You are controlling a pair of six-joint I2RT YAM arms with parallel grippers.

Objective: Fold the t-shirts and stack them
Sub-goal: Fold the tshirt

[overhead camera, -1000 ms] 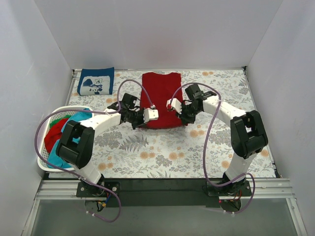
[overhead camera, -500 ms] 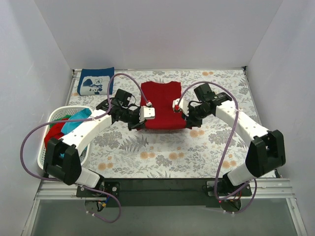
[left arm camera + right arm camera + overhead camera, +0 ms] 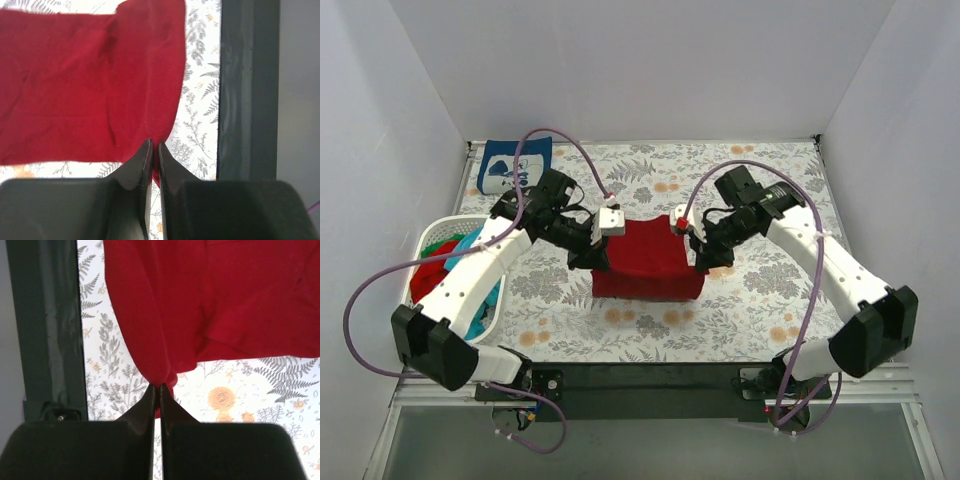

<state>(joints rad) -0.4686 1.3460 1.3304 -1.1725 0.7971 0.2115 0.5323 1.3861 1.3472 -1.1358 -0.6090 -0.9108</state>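
The dark red t-shirt (image 3: 648,262) hangs between both grippers above the middle of the floral cloth, its lower edge near the table. My left gripper (image 3: 601,240) is shut on its left corner, and the shirt (image 3: 90,85) fills the left wrist view above the closed fingers (image 3: 141,162). My right gripper (image 3: 695,238) is shut on its right corner, with the shirt (image 3: 210,300) spread above the pinched fingers (image 3: 170,402) in the right wrist view. A folded navy blue t-shirt with white print (image 3: 510,167) lies at the back left.
A white laundry basket (image 3: 420,330) at the left edge holds red, teal and green shirts (image 3: 440,270). The floral table cloth (image 3: 770,300) covers the table. White walls close in the back and sides. A dark strip (image 3: 650,375) runs along the near edge.
Both grippers have lifted the red shirt off the cloth and drawn it toward the near side, so it now hangs between them instead of lying flat.
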